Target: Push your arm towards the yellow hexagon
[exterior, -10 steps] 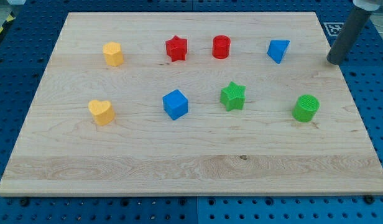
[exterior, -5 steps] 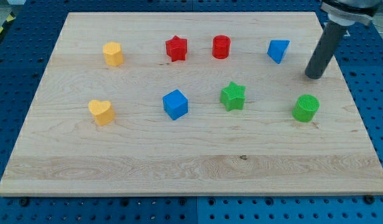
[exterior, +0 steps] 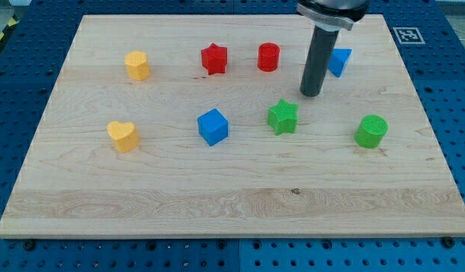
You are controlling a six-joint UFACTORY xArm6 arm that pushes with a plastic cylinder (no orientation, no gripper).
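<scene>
1. The board (exterior: 217, 189) shows pale wood with visible grain, smooth and matt.
2. The green cylinder (exterior: 371, 131) looks like ridged plastic.
3. The rod above my tip (exterior: 310, 94) reads dark and matt.

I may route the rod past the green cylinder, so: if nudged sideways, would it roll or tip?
The green cylinder stands upright on its flat end, so it would probably slide, not roll. It looks squat, so tipping seems unlikely. My tip is well to its upper left, not touching.

Yellow hexagon (exterior: 137, 66): upright, board's upper left.
</scene>
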